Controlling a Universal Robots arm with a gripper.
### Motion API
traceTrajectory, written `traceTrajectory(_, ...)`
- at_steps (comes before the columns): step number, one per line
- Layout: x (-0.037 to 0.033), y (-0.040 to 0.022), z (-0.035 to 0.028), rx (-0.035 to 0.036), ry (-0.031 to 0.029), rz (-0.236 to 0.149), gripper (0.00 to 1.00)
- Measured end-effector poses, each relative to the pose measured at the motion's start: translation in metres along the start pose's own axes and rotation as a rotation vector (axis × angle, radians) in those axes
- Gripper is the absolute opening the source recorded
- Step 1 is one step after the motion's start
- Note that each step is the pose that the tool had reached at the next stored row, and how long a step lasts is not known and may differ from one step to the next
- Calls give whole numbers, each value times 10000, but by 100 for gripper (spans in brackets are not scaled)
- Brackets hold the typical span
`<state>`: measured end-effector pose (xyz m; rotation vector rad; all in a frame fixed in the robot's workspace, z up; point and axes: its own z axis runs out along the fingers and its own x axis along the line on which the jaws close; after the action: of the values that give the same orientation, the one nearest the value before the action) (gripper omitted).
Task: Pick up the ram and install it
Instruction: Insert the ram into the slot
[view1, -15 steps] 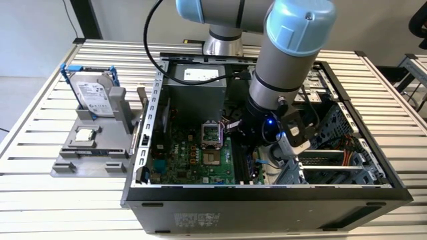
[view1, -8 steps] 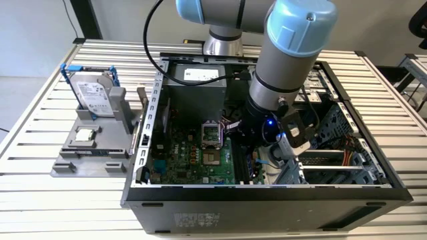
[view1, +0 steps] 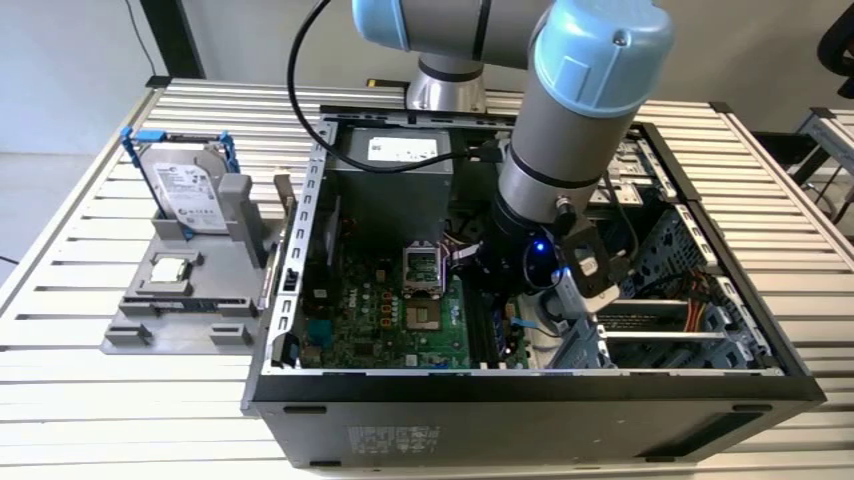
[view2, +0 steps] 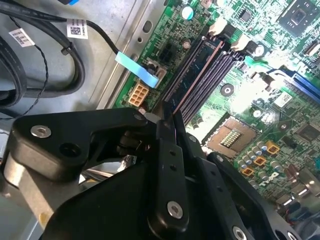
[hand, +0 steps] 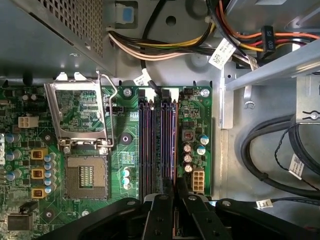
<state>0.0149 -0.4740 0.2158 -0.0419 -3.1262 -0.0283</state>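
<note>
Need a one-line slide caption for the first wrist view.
Gripper poised over the motherboard's long memory slots, beside the open processor socket.

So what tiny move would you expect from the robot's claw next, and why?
Probably a gentle press straight down. The gripper holds the ram on edge along the long memory slots of the motherboard, and the stick appears to stand in one slot, perhaps not fully seated.

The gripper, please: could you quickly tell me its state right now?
Gripper: closed on the ram, which sits in a motherboard slot.
</note>
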Motion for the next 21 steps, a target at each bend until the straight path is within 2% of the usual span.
traceTrajectory(21, -1, 0, 32, -2, 0, 14, 0)
